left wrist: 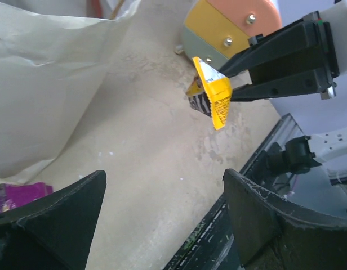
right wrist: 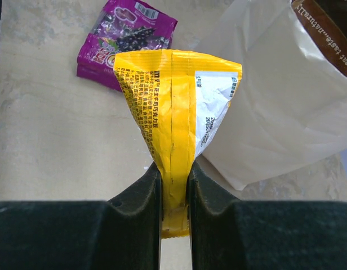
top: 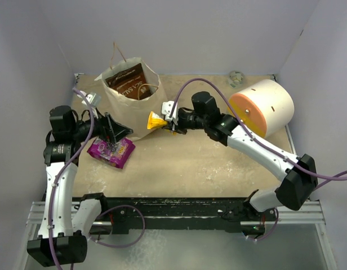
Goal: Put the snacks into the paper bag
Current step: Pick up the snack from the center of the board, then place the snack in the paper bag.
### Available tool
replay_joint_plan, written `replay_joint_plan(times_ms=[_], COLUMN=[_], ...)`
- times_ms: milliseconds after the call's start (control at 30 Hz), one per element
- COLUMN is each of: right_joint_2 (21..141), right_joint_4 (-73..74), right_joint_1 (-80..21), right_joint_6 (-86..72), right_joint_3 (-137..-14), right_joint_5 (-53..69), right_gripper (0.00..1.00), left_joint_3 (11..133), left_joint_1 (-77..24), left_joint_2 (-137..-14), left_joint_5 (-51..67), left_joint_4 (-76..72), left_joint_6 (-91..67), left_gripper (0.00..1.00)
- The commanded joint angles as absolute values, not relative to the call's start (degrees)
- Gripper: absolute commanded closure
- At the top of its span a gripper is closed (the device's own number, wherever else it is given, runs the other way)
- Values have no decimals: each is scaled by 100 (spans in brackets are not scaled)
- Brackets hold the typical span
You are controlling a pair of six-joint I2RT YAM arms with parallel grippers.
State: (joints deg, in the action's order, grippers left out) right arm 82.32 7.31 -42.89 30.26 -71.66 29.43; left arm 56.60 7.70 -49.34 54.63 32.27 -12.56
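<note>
The yellow packet [top: 156, 120] is pinched around its middle in the right gripper [right wrist: 173, 183], its ends sticking out on both sides of the fingers. It sits just beside the bag [top: 124, 109], outside the wall and short of the mouth. The left gripper [top: 114, 135] hovers, spread, over a purple packet [top: 111, 151].

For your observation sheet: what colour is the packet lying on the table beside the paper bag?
The packet is purple; it shows best in the right wrist view.
</note>
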Motion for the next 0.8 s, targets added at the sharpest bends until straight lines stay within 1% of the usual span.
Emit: replay_joint_plan(times_ms=[0,133,267,400,567,667,767], right_joint_2=[8114,8250,8400,8519,8534,8534,8551], right_joint_4=[341,354,365,415,390,372,369], right_joint_1=[-4412,-4623,-4781,-4887,-4948,-4949,-4963], right_joint_6=[2712,2605,2485,2447,2443,2429,2428], right_joint_3=[-7532,-7674,-7822,-7923,-7891,-7877,-7904], right_joint_5=[2739,2610,2536,2528,2452,2411,2415], right_gripper=[81,81,82,82,83,83,83], left_joint_3=[5552,5651,5728,5734,5621,5510,5475], left_joint_1=[329,-491,-569,-600,-633,-642,-645], left_joint_2=[-4954,-5117,-5444,-5676,-5698,-5655,-5643], left_joint_5=[5771,5184,5099,5279,5401,5501,5567], left_joint_4=[2080,1819,1626,1424,1271,1142,1097], left_joint_6=[-2288,-2595,-2916,-3221,-3296,-3380,-3357], left_gripper=[13,15,19,26,42,57,67])
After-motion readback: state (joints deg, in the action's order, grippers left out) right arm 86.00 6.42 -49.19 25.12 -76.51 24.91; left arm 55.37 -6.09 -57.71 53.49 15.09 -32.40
